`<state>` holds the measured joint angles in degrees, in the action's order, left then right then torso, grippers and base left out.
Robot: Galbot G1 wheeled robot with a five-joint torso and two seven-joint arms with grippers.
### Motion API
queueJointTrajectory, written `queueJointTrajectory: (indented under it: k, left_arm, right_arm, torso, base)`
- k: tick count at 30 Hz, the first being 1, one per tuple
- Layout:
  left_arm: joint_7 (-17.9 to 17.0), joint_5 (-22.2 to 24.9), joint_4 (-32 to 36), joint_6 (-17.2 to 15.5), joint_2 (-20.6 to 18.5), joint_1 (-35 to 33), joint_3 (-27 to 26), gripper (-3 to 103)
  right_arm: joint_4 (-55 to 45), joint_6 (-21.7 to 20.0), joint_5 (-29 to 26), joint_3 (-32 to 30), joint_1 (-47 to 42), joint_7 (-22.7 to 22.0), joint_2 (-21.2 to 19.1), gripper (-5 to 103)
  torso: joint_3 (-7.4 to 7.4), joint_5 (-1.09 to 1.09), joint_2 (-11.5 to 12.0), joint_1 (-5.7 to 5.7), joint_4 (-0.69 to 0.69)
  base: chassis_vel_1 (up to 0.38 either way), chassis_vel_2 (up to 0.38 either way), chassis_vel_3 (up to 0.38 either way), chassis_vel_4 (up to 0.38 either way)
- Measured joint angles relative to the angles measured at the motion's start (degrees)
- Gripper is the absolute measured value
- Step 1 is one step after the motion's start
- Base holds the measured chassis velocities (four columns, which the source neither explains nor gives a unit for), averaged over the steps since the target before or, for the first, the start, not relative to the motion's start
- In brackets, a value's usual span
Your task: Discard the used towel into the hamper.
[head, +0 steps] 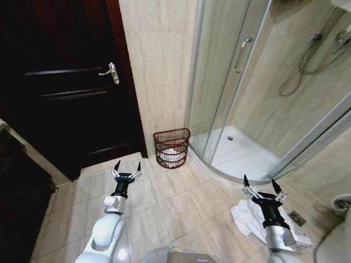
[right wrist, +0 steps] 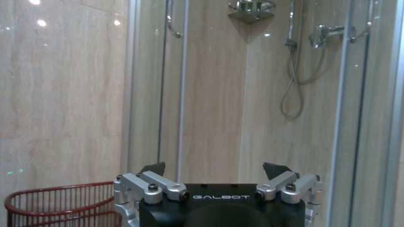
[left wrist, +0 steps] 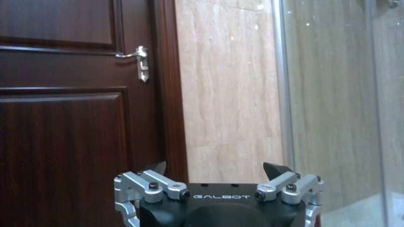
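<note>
The hamper (head: pixel 171 147), a small reddish-brown wire basket, stands on the tiled floor against the wall between the door and the shower; something white lies inside it. Its rim also appears in the right wrist view (right wrist: pixel 60 203). A white towel (head: pixel 248 218) lies crumpled on the floor at the right, partly hidden under my right arm. My right gripper (head: pixel 258 184) is open and points level ahead, high above the floor. My left gripper (head: pixel 127 165) is open and empty over the floor left of the hamper.
A dark wooden door (head: pixel 66 82) with a metal handle (head: pixel 111 71) is at the left. A curved glass shower enclosure (head: pixel 241 98) with a raised white tray fills the right. A floor drain (head: pixel 296 218) sits near the towel.
</note>
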<state>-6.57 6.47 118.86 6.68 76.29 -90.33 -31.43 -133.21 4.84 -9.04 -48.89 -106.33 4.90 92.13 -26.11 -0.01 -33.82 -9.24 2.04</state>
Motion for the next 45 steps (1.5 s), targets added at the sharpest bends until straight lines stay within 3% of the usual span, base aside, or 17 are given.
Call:
queueJointTrajectory:
  k: [13,16,27,33,36,45]
  left_arm:
    - [0.06,-0.34,-0.38,0.90,0.01,-0.58,0.46,100]
    - [0.10,-0.35,-0.39,0.92,0.05,-0.58,0.70,100]
    - [0.93,1.53,0.07,1.27,0.10,-0.27,2.65,100]
    - [1.06,2.04,1.10,-0.11,-0.12,0.65,3.00,100]
    - [1.07,1.99,1.56,-0.70,-0.13,0.82,3.18,100]
    - [0.82,0.91,1.90,-1.56,-0.20,1.65,3.80,100]
  right_arm:
    - [0.51,0.77,-0.05,-0.16,-0.16,0.00,0.00,100]
    - [0.61,0.77,-0.03,-0.21,0.04,0.01,0.00,100]
    - [1.67,1.49,0.09,-0.18,1.22,-1.40,0.00,100]
    - [1.62,1.89,0.27,-0.62,1.65,-1.95,0.01,100]
    - [1.18,1.95,0.27,-0.75,1.62,-2.03,0.01,100]
    - [-0.64,1.96,0.09,-1.25,1.14,-2.18,0.00,100]
  torso:
    - [0.00,0.03,-0.01,0.00,0.02]
    - [-0.01,0.00,0.00,-0.01,-0.04]
    - [-0.01,0.01,-0.03,-0.01,0.04]
    - [-0.65,0.00,-1.20,-0.54,-0.02]
    - [-1.13,0.02,-2.00,-0.87,0.04]
    - [-2.63,0.01,-4.52,-1.89,0.02]
  base:
    - [-0.198,-0.289,0.199,0.295]
    - [-0.221,-0.294,0.215,0.266]
    - [-0.064,-0.087,0.089,0.062]
    - [0.010,0.081,-0.097,-0.005]
    - [-0.009,0.007,-0.023,-0.008]
    - [-0.013,-0.008,0.003,-0.003]
